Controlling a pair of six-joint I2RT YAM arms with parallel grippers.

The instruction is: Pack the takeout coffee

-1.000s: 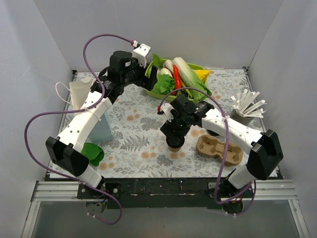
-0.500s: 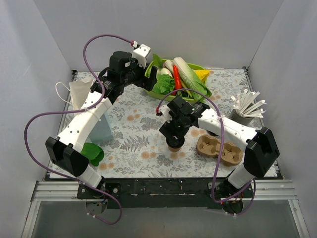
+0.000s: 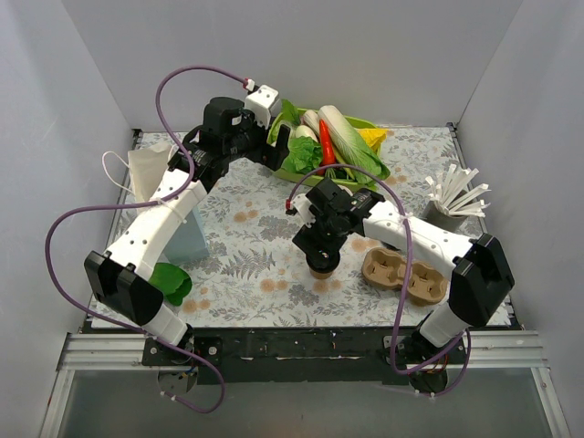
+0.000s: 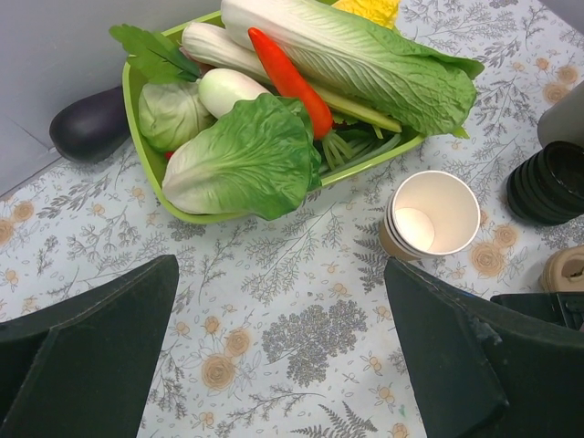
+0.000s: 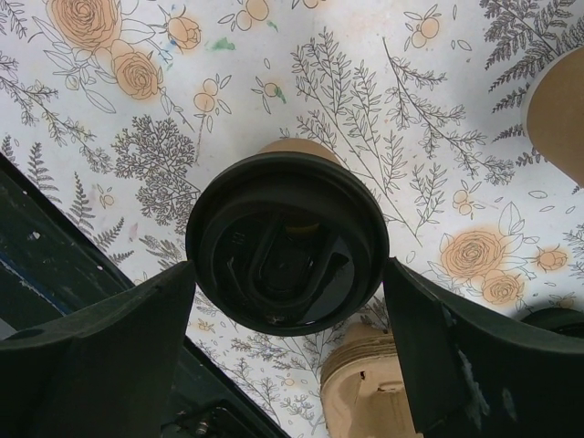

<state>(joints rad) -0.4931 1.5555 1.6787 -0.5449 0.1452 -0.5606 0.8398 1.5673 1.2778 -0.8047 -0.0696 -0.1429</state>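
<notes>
The takeout coffee [image 3: 320, 265], a tan paper cup with a black lid, stands on the floral mat near the middle front. In the right wrist view its lid [image 5: 287, 242] sits between my fingers. My right gripper [image 3: 318, 246] [image 5: 287, 274] is open and straddles the cup from above, one finger close to each side of the lid. The blue bag [image 3: 187, 235] stands at the left under my left arm. My left gripper [image 3: 278, 146] [image 4: 281, 347] is open and empty, high over the mat beside the vegetable tray.
A brown pulp cup carrier [image 3: 404, 274] [image 5: 365, 392] lies just right of the coffee. A lidless tan cup [image 4: 433, 214] and a stack of black lids [image 4: 547, 182] stand near the green vegetable tray [image 3: 274, 166]. A holder of white straws [image 3: 452, 203] is at the right.
My right arm has stayed over the coffee cup. The cup has stayed on the mat. The left arm has barely moved.
</notes>
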